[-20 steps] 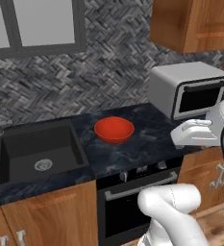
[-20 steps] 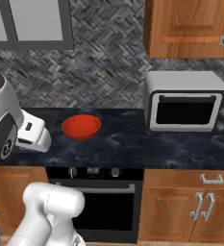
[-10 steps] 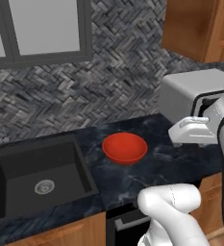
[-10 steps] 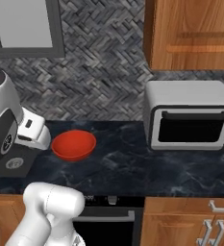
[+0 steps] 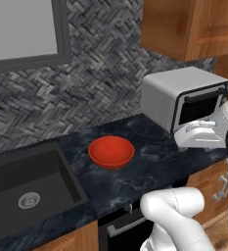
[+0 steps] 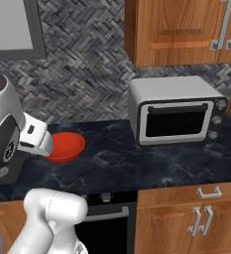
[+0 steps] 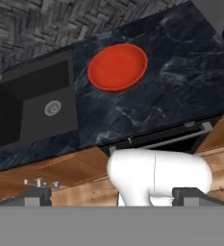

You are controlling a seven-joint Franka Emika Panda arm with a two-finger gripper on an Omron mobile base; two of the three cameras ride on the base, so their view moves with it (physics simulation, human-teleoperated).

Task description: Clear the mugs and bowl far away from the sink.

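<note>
Your tool [image 7: 111, 196] hangs nearest, high above the front edge of the dark marbled desk [image 5: 149, 166], its two dark fingertips [image 7: 36, 194] spread as wide as they go, with nothing between them. It is well apart from anything it could grasp, so the step in hand is, by my judgement, the approach to the wide, shallow, glossy red-orange bowl [image 5: 111, 151].

To do it well, carry the tool forward and down over the bowl, then pick one side of the rim, not the middle: the bowl is broad, and open jaws will sit best astride the wall on its near or right side. Keep the fingers upright as you descend, close only once one finger is inside the rim, then lift clear before carrying it right, toward the grey toaster oven [image 6: 174, 109].

The bowl sits upright on the desk just beside the right edge of the black recessed sink [image 5: 27, 188], with bare desk between it and the oven. I see no mug from here.

Compared with a second ago, the whole scene is larger and nearer in both base views: the base has driven closer to the desk, and the bowl itself has not shifted on it. The tool's opening looks unchanged.
</note>
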